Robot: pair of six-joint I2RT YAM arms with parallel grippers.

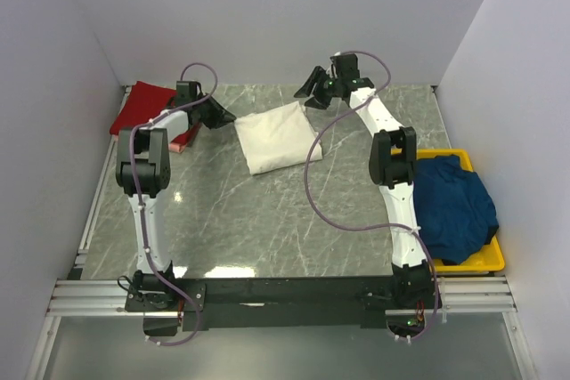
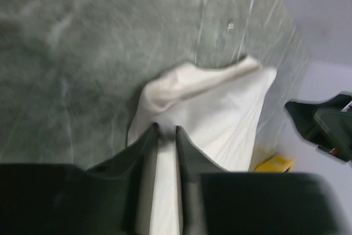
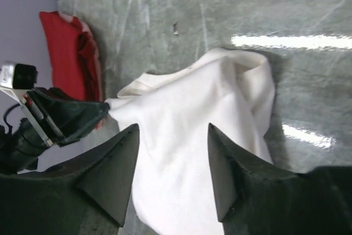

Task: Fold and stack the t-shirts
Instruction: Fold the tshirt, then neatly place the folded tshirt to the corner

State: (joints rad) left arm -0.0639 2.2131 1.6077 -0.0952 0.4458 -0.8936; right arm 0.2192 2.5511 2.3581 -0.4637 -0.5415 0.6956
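A folded cream t-shirt [image 1: 274,137] lies at the back middle of the table; it also shows in the left wrist view [image 2: 220,108] and the right wrist view [image 3: 209,108]. My left gripper [image 1: 223,116] [image 2: 165,129] is at its left corner, jaws nearly together with nothing between them. My right gripper [image 1: 312,95] [image 3: 173,127] is open and empty, hovering over the shirt's far right part. A dark red t-shirt [image 1: 142,106] lies on a pink one [image 1: 183,140] at the back left. A navy t-shirt [image 1: 454,206] is heaped in the yellow bin [image 1: 485,260].
White walls close the table in at the back and both sides. The yellow bin stands at the right edge beside the right arm. Purple cables loop off both arms over the table. The grey marbled table top [image 1: 267,220] runs to the near rail.
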